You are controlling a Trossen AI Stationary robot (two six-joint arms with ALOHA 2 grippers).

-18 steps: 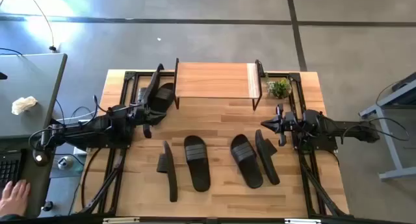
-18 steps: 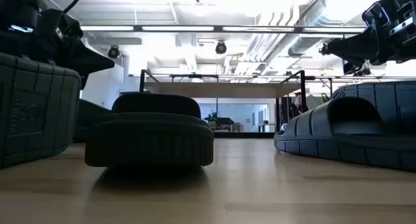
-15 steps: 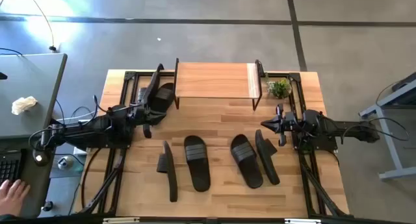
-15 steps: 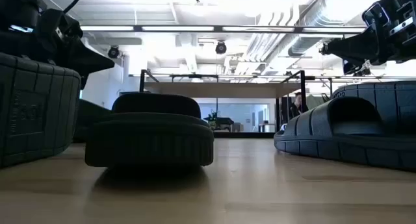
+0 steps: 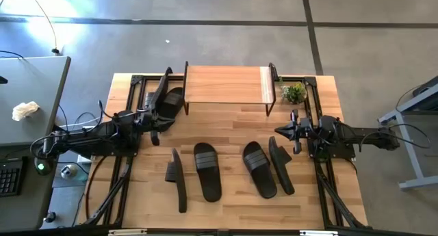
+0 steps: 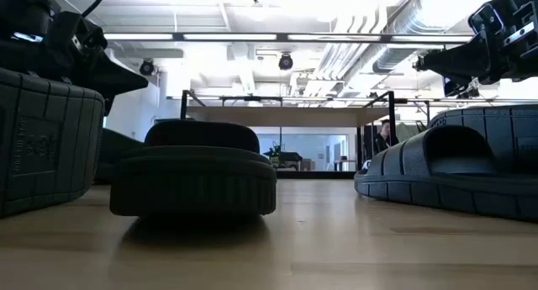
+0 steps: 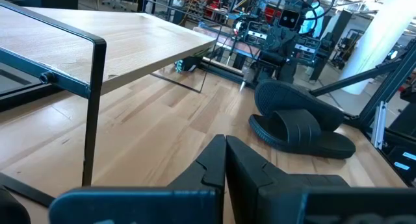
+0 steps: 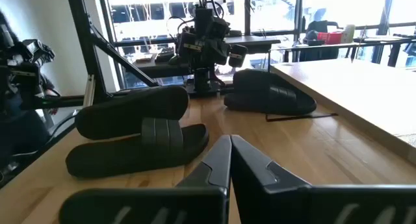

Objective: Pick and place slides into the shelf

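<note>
While both arms hang over the table with nothing in them, the scene reads as follows.

Slides in front: four slides lie in a loose row on the table, well clear of the shelf (image 5: 226,84).
Slide 1 (image 5: 177,178): tipped on its edge, long axis running from shelf side to near edge, slightly slanted.
Slide 2 (image 5: 207,169): flat, strap up, long axis nearly front to back, leaning a little toward the right at the near end.
Slide 3 (image 5: 259,167): flat, strap up, slanted the same way as slide 2.
Slide 4 (image 5: 281,165): on its edge, just beside slide 3 and parallel to it.
Slides at shelf: two more sit by the shelf's left end, one flat (image 5: 172,99) and one on its edge (image 5: 159,92), both slanting toward the left arm.
Shelf: light wood top on a black frame, at the table's far side, long axis left to right.
Left gripper (image 5: 155,136): fingers pressed together, holding nothing, just in front of the two slides at the shelf's left end, pointing toward the table's middle.
Right gripper (image 5: 277,130): fingers together, empty, beside the far end of slide 4, pointing left.
Plant (image 5: 293,93): small green plant just right of the shelf.
Table (image 5: 233,123): wooden planks.
</note>
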